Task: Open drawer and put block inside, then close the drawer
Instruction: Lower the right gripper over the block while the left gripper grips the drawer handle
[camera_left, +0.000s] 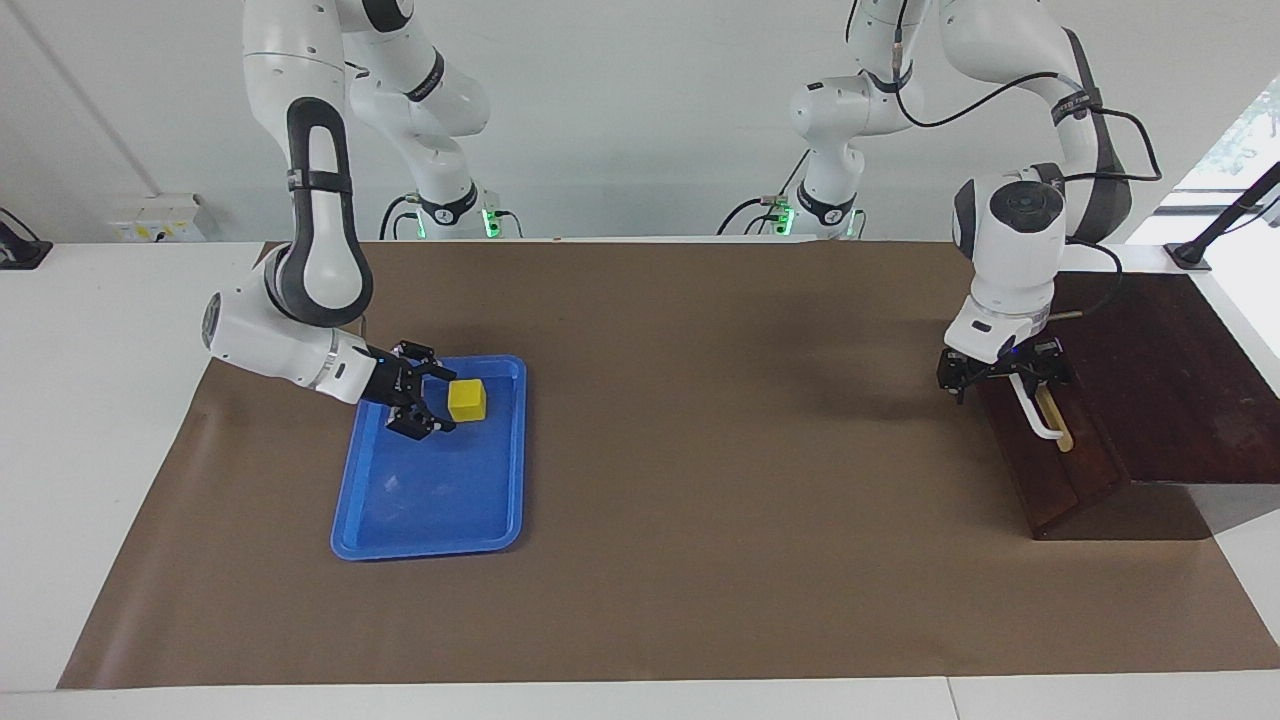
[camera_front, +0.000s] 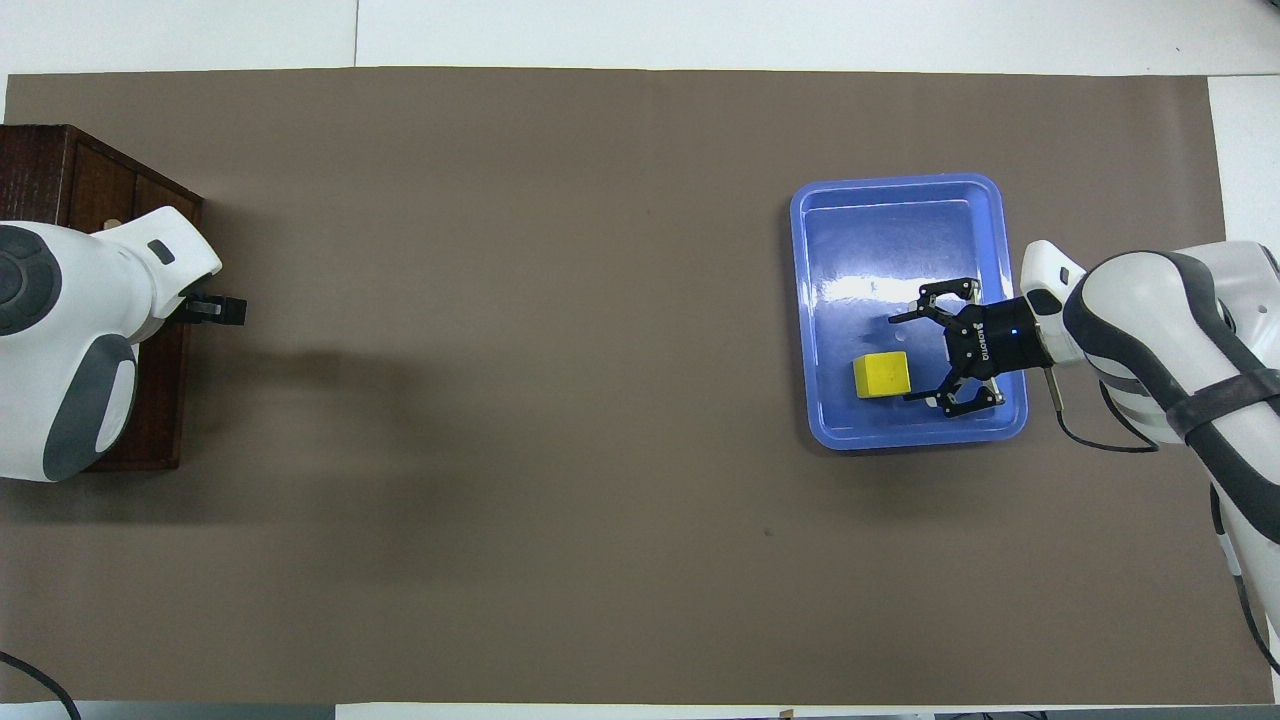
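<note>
Two tools, facing view: right tool (camera_left: 432, 398) low over the blue tray (camera_left: 400, 520), fingers spread wide, the block (camera_left: 466, 400) just past its fingertips, apart from them.
Left tool (camera_left: 1000, 378): at the closed drawer (camera_left: 1050, 470), beside the white handle (camera_left: 1040, 415); fingers open.
Overhead view, right tool (camera_front: 915, 355): open, the block (camera_front: 880, 375) in the tray (camera_front: 900, 210) just past the fingertips.
Left tool (camera_front: 215, 310): in front of the drawer (camera_front: 160, 400) at its end of the surface (camera_front: 560, 400).

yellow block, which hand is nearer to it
Right. The right hand is open in the blue tray right beside the block; the left hand is at the drawer handle.
</note>
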